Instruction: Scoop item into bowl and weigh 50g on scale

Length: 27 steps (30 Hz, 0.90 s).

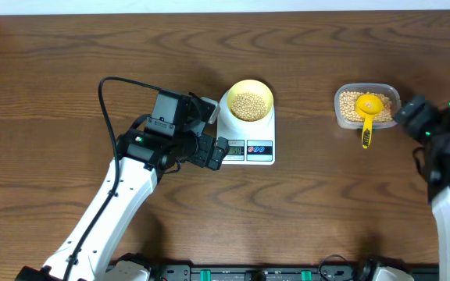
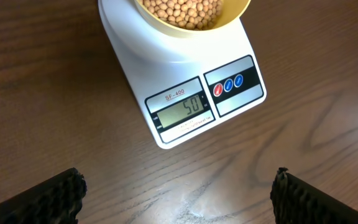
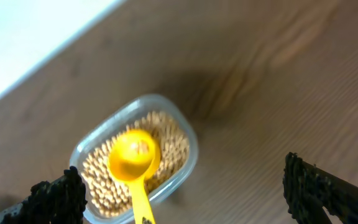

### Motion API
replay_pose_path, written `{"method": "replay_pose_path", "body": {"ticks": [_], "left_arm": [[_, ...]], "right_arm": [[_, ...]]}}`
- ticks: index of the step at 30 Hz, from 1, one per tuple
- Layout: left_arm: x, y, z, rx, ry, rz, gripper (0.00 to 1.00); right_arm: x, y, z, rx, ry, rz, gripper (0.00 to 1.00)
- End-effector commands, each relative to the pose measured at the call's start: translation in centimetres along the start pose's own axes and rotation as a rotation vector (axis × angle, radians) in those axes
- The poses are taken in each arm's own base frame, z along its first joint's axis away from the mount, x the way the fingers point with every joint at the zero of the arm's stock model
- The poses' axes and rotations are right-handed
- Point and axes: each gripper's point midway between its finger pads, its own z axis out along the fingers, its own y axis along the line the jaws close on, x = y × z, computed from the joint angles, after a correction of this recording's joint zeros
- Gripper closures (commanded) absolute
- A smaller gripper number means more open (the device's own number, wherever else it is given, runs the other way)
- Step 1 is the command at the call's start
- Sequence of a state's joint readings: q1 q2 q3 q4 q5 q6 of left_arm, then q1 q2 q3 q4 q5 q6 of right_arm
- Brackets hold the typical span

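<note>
The left gripper (image 2: 179, 196) hangs with its fingers spread wide and empty. Just ahead of them sits the scale (image 2: 185, 68), its display (image 2: 185, 107) reading 50 — the target. Farther ahead, on the platform, the bowl (image 2: 232, 18) holds the beans (image 2: 179, 11). The right gripper (image 3: 185, 193), likewise spread and empty, has the scoop (image 3: 134, 154) ahead of it, lying in the tub (image 3: 190, 146) of spare beans. The weighing looks done — nothing evidently remains.
</note>
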State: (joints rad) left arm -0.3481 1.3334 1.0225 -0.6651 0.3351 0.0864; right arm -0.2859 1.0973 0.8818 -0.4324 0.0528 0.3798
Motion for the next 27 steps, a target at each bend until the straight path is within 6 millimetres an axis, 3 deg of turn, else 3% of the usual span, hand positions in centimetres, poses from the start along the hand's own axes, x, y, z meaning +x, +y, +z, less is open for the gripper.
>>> {"method": "replay_pose_path", "body": {"ticks": [1,6,9,15,27], "left_arm": [[-0.2,-0.1,0.1,0.004,0.001,0.014,0.03],[-0.2,-0.1,0.1,0.004,0.001,0.014,0.03],[-0.1,0.0,0.1,0.004,0.001,0.014,0.03],[-0.1,0.0,0.1,0.004,0.001,0.014,0.03],[-0.1,0.0,0.1,0.004,0.001,0.014,0.03]], "right_arm": [[-2.6,-1.3,-4.2,0.019,-0.122,-0.046,0.01],[-3.3,-2.6,-7.9,0.050,-0.200,-0.025,0.01],[-2.1,-3.0,-9.0,0.061,-0.173,-0.026,0.01],[1.5,-2.7,-9.0,0.023,-0.027,-0.029,0.01],[5.9,-4.2,-9.3,0.080,0.154,-0.030,0.01]]}}
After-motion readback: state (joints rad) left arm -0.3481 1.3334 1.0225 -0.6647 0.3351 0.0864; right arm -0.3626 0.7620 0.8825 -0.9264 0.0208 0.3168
